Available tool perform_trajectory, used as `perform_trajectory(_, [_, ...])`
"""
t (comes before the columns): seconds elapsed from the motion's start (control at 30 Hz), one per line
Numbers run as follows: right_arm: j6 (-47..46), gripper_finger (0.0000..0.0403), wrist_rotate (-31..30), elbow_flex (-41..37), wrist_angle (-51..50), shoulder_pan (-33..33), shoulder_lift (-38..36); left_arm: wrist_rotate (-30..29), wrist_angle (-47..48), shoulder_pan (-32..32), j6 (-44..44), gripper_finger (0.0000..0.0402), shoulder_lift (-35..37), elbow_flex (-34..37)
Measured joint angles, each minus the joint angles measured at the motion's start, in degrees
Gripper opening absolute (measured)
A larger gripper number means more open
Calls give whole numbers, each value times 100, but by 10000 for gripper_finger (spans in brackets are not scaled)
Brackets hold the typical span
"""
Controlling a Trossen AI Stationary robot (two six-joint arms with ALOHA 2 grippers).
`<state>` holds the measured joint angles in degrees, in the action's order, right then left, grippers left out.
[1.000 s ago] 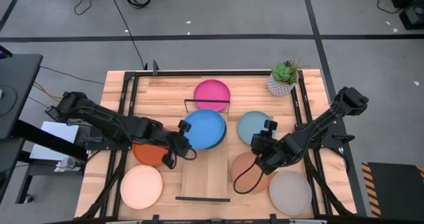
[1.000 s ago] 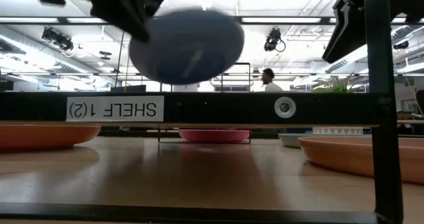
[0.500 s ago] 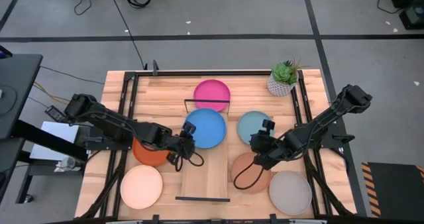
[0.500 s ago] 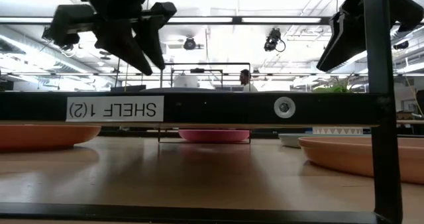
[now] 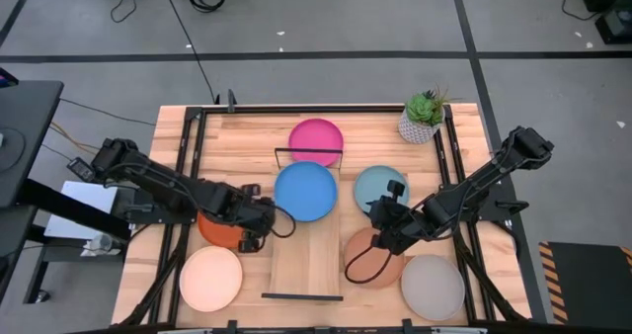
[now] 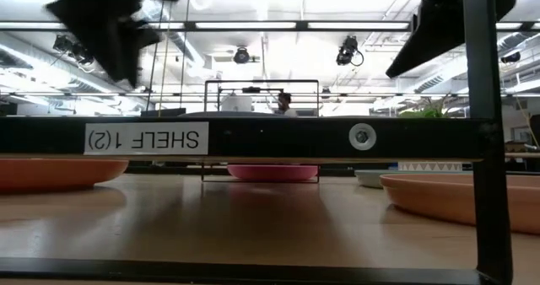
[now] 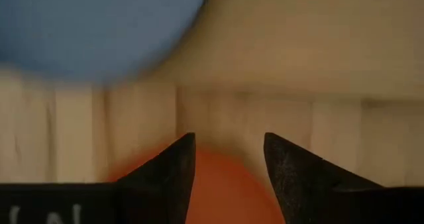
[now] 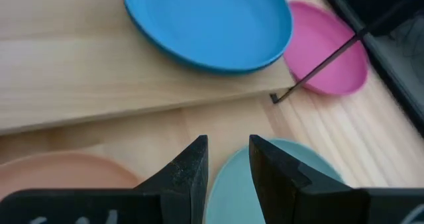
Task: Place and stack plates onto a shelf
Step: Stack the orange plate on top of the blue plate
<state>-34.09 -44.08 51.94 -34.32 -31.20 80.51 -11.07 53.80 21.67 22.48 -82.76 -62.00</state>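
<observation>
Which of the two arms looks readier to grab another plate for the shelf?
Probably the right. Its gripper hangs open beside the light blue plate, close to the shelf. The left gripper, also open, is over the orange-red plate.

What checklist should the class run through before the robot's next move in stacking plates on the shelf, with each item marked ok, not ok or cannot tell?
1. Blue plate lies flat on the shelf: ok.
2. Left gripper has let go of it; its fingers are open and empty above the orange-red plate: ok.
3. Right gripper is empty, between the light blue plate and the terracotta-peach plate: ok.
4. Near end of the shelf is bare: ok.
5. All eight plates are accounted for: cannot tell; only seven show.
6. Magenta plate is on the shelf: not ok; it lies on the table beyond the rail.
</observation>
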Motion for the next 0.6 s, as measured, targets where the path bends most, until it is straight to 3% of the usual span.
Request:
perform_trajectory(0.07, [71, 116, -168, -61, 162, -2, 0, 5, 274, 116, 591, 182, 0, 226])
perform_trajectory(0.37, [914, 116, -284, -492, 1328, 90, 4, 212, -255, 351, 2269, 181, -7, 1008])
perform_trajectory(0.6, [1413, 116, -218, -526, 1603, 171, 4, 220, -615, 744, 2854, 181, -135, 1191])
